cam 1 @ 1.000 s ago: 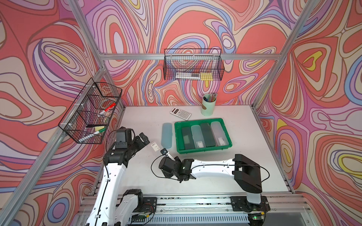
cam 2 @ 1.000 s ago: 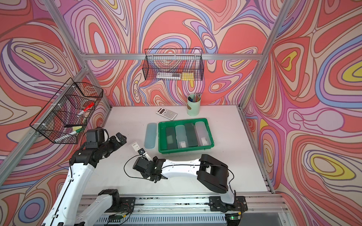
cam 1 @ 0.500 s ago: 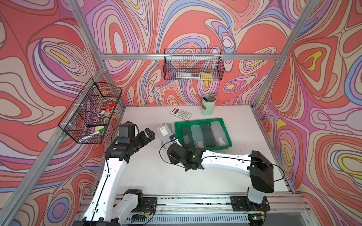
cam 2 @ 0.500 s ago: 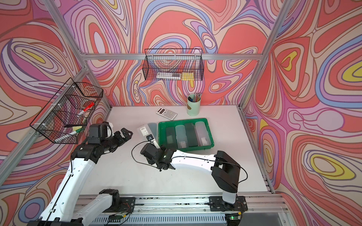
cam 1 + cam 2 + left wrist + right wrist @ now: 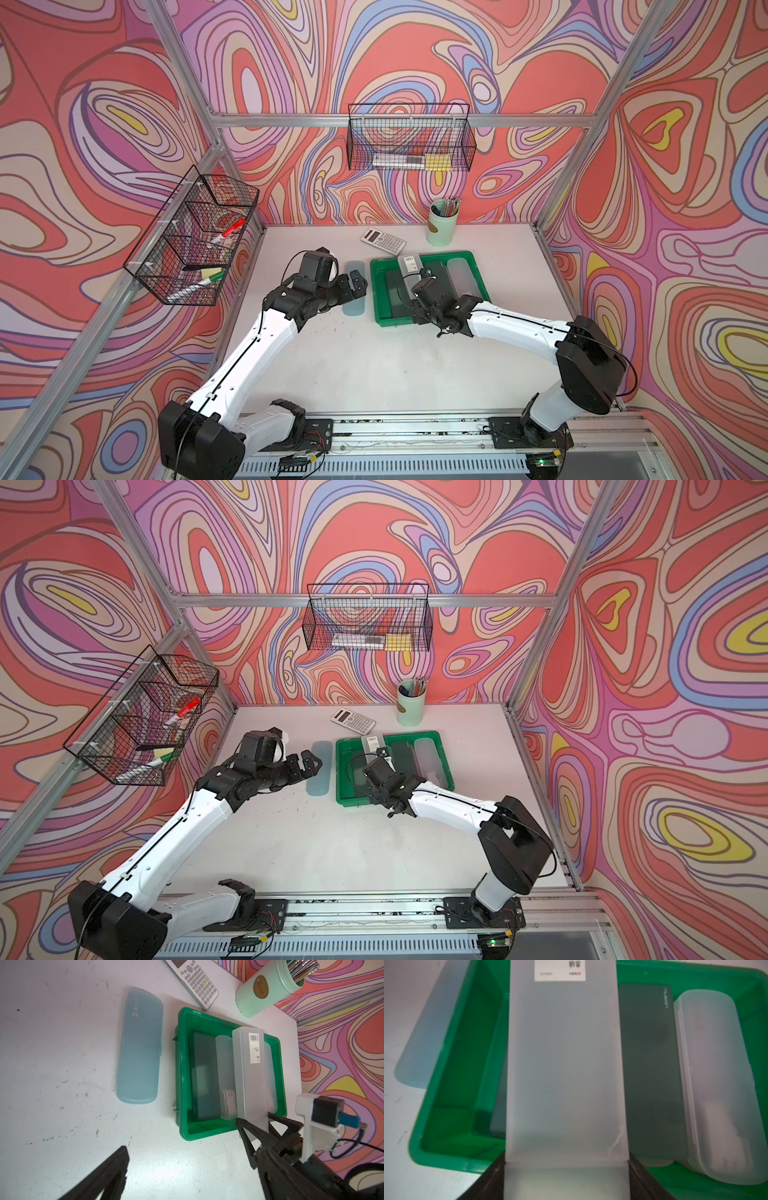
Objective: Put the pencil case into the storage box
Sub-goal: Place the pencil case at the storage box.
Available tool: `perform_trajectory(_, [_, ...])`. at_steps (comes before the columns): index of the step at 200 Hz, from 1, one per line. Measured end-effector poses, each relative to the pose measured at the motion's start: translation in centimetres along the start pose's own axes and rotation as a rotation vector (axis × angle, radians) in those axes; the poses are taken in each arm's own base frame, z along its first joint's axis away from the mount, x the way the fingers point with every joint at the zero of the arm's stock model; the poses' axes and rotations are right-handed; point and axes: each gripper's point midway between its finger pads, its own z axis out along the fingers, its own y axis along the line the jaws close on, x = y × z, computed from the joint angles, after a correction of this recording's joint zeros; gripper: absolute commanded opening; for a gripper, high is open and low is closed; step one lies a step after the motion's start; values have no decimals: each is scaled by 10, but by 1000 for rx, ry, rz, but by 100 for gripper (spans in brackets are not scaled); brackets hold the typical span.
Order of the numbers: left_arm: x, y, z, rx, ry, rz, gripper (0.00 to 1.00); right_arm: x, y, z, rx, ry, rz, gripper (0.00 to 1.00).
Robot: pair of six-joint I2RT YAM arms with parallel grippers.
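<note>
The right fingers (image 5: 242,1126) pinch the near end of the frosted pencil case (image 5: 251,1076), held over the green storage box (image 5: 180,1076). Its long axis runs from them toward 12 o'clock, parallel to the cases (image 5: 204,1076) inside.

Swirl-patterned walls (image 5: 415,62) enclose a scuffed white table (image 5: 374,365).
</note>
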Motion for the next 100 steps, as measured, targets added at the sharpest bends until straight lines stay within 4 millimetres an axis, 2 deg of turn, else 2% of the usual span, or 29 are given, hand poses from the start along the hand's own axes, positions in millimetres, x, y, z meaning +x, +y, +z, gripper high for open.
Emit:
perform_trajectory(17, [1, 0, 2, -4, -5, 2, 99, 4, -9, 5, 9, 11, 9, 54])
perform_trajectory(39, [1, 3, 4, -13, -11, 2, 99, -2, -15, 8, 9, -3, 28, 54])
perform_trajectory(68, [3, 7, 6, -25, -12, 2, 99, -7, -16, 15, 6, -11, 38, 54])
perform_trajectory(100, [6, 12, 12, -37, -7, 0, 99, -7, -13, 31, 3, 8, 34, 52])
